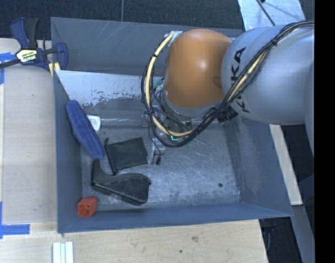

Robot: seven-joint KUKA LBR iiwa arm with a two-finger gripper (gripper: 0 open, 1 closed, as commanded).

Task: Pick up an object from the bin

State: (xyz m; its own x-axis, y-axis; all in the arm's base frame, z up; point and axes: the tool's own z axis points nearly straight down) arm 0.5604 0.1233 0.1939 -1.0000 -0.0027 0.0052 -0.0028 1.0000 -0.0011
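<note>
The thing nearest the tool is a flat black square piece (126, 153), lying left of the frame's centre on the bin floor. The gripper (157, 153) hangs just beside its right edge, under the arm's orange cover (197, 67), and I cannot tell whether it is open or closed, nor whether it touches the piece. The likely trouble is that the piece lies flat and thin, so a descent at its edge could miss it, or slide it left instead of catching it. Pushed left, it would meet the blue oblong thing (84, 129) leaning along the left wall. Pushed down the frame, it would meet the black wedge-shaped piece (123, 188) just below it. A small orange-red block (87, 207) sits well apart in the lower left corner of the bin (156, 217), out of harm's way.
</note>
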